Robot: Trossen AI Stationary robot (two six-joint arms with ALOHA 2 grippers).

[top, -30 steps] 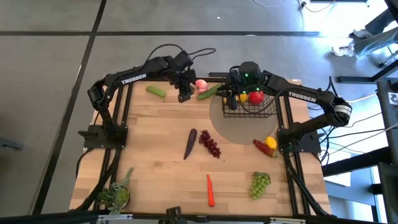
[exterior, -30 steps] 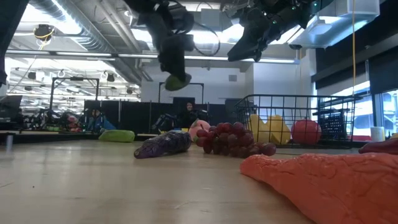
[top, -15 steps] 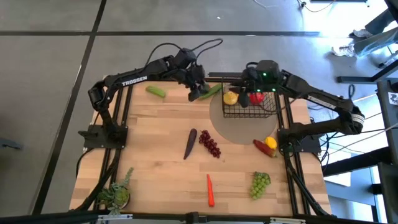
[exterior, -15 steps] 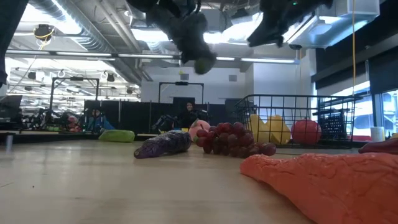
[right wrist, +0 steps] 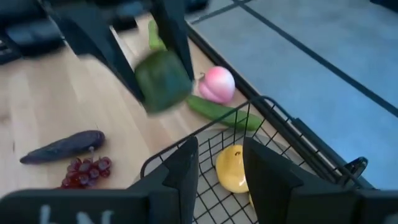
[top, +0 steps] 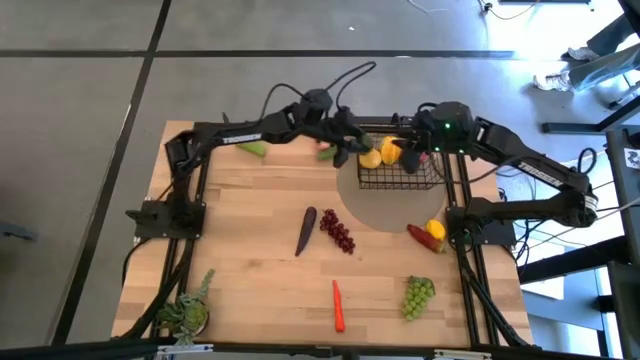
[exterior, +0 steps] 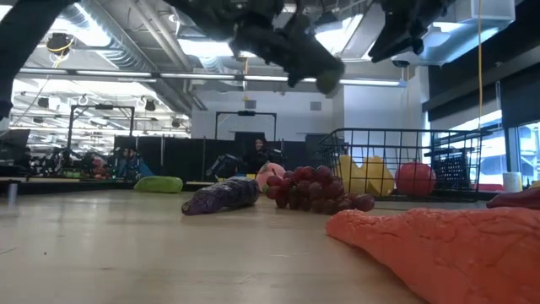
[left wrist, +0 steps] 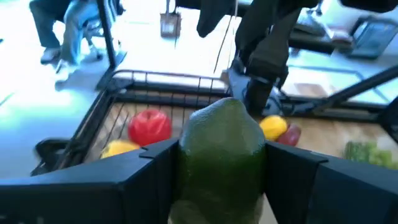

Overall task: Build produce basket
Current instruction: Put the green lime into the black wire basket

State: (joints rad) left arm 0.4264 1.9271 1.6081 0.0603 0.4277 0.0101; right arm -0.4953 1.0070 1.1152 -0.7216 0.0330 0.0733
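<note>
My left gripper (top: 347, 152) is shut on a green avocado (left wrist: 224, 149), high in the air at the left rim of the black wire basket (top: 432, 182). The low view shows the avocado (exterior: 326, 82) well above the table. The basket holds a red piece (left wrist: 149, 126) and yellow pieces (top: 371, 157). My right gripper (right wrist: 221, 168) is open, with nothing between its fingers, above the basket's far right part. A pink peach (right wrist: 217, 84) and a green cucumber (right wrist: 225, 113) lie on the table just left of the basket. My left gripper pinches the avocado's two opposite sides (left wrist: 186, 155) between its two fingers. The fingers come from the table's left, slanting slightly down. The avocado sits at their free ends (exterior: 321, 80), lifted clear of the table and the basket.
On the table lie a purple eggplant (top: 306, 230), dark grapes (top: 338, 232), an orange carrot (top: 339, 305), green grapes (top: 418, 296), red and yellow peppers (top: 428, 234) and another cucumber (top: 252, 148). A potted plant (top: 187, 312) stands at the near left corner.
My left gripper has carried the avocado toward the table's right, up to the basket's left rim, and has tipped from pointing down to nearly level. My right gripper has drawn back toward the right edge and risen a little.
</note>
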